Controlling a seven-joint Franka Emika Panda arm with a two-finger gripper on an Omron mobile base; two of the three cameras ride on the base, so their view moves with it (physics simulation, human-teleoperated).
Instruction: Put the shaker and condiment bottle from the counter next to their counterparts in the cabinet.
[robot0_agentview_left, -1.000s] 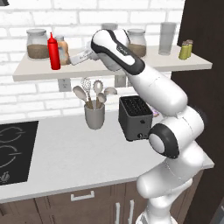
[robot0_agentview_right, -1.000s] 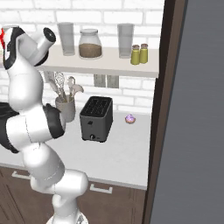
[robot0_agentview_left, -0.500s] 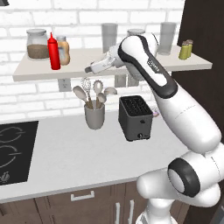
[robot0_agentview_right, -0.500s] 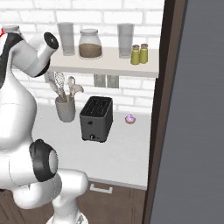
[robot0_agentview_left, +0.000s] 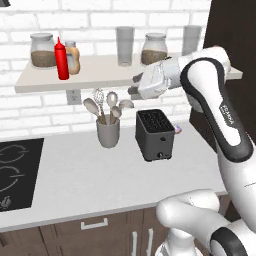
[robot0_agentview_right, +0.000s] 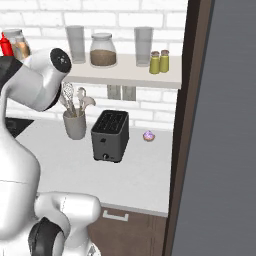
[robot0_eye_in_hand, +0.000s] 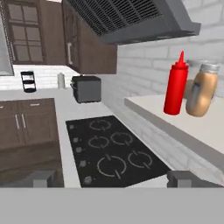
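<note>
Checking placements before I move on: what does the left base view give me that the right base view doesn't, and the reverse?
Left base view: the open gripper in front of the shelf, and more of the condiment bottle beside the red squeeze bottle. Right base view: the two shakers side by side at the shelf's right end. Both: the toaster and the utensil crock on the counter.

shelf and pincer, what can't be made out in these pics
- Pincer: left base view; its fingers are small, dark and blurred, so the gap's exact width can't be read.
- Condiment bottle: left base view; the red squeeze bottle covers its left side.
- Two shakers: right base view; too small to tell whether they touch.
- Jar: right base view; the arm hides its lower part.
</note>
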